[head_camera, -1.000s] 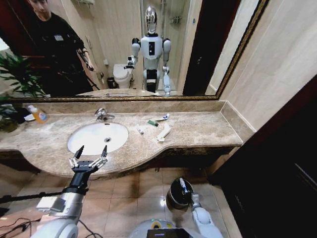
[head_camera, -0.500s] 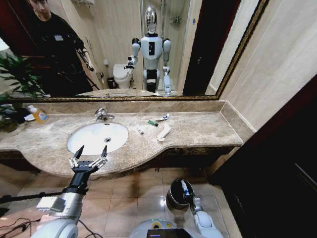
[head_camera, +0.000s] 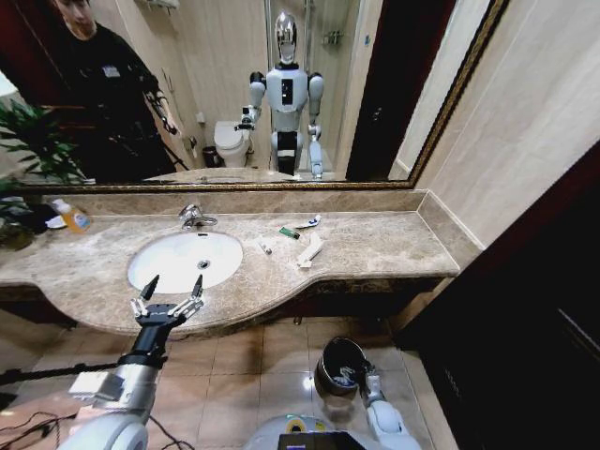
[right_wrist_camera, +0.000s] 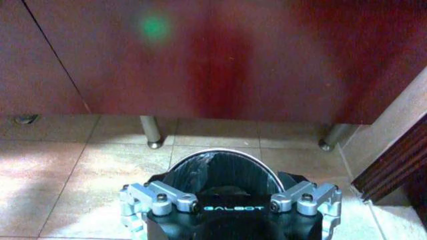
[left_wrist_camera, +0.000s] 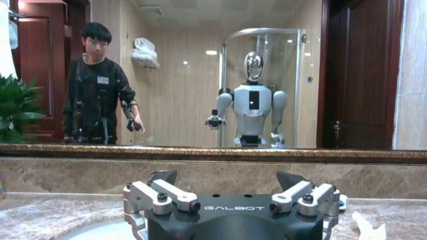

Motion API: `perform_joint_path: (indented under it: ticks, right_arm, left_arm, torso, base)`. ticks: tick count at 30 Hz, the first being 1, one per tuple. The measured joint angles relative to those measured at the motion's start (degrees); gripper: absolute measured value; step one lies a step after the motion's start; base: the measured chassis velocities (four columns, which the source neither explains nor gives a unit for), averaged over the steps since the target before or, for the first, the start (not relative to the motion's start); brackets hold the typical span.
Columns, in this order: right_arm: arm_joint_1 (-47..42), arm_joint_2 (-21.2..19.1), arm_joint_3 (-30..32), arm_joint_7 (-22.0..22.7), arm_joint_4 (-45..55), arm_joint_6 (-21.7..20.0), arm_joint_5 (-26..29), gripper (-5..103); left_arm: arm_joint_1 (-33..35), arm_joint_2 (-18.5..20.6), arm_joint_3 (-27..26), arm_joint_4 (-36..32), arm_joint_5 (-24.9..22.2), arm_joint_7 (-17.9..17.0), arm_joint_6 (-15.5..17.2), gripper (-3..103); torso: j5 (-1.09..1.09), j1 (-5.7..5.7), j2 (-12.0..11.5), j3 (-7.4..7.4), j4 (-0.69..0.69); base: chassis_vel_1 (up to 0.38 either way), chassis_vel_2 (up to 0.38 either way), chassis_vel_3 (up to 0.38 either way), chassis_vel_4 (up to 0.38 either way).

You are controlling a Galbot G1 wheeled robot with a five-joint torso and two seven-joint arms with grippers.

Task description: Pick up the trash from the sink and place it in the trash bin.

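My right gripper [head_camera: 354, 374] hangs low over the trash bin [head_camera: 335, 354], a round dark metal bucket on the floor tiles, and a white piece of trash [head_camera: 344, 378] lies inside it. In the right wrist view the right gripper [right_wrist_camera: 224, 181] stands open above the bin's rim [right_wrist_camera: 200, 154]. More trash lies on the counter right of the sink [head_camera: 173, 265]: a green-ended tube [head_camera: 289, 232], a blue-ended tube [head_camera: 309, 222], a long white wrapper [head_camera: 311, 249] and a small white sachet [head_camera: 265, 247]. My left gripper [head_camera: 172, 292] [left_wrist_camera: 227, 178] waits open in front of the basin.
A chrome faucet [head_camera: 194, 217] stands behind the basin, and an orange bottle with a white-and-blue label [head_camera: 73, 217] sits at the counter's far left beside a plant [head_camera: 28, 150]. Dark wooden cabinet fronts [right_wrist_camera: 200, 60] rise just behind the bin. A mirror spans the wall.
The white tube that stood up in my right gripper over the bin now lies lower, inside the bin. The right gripper has shifted slightly. The left arm has not moved.
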Motion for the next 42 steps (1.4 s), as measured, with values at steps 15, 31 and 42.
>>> perform_joint_path:
  ticks: [15, 31, 42]
  right_arm:
    - [-0.6, 0.1, 0.0, 0.1, 2.0, -0.4, 0.2, 100]
    - [-4.9, -0.3, 0.3, 0.0, 12.4, -4.1, 4.5, 100]
    - [-12.4, -2.1, 0.4, -0.5, 33.4, -8.3, 10.6, 100]
  left_arm:
    - [0.0, 0.0, 0.0, 0.0, 0.0, 0.0, 0.0, 100]
    - [0.0, 0.0, 0.0, 0.0, 0.0, 0.0, 0.0, 100]
    - [0.0, 0.0, 0.0, 0.0, 0.0, 0.0, 0.0, 100]
  torso:
    - [0.0, 0.0, 0.0, 0.0, 0.0]
    - [0.01, 0.0, 0.0, 0.0, 0.0]
    - [0.0, -0.01, 0.0, 0.0, 0.0]
  base:
    - [0.0, 0.0, 0.0, 0.0]
    - [0.0, 0.0, 0.0, 0.0]
    - [0.0, 0.0, 0.0, 0.0]
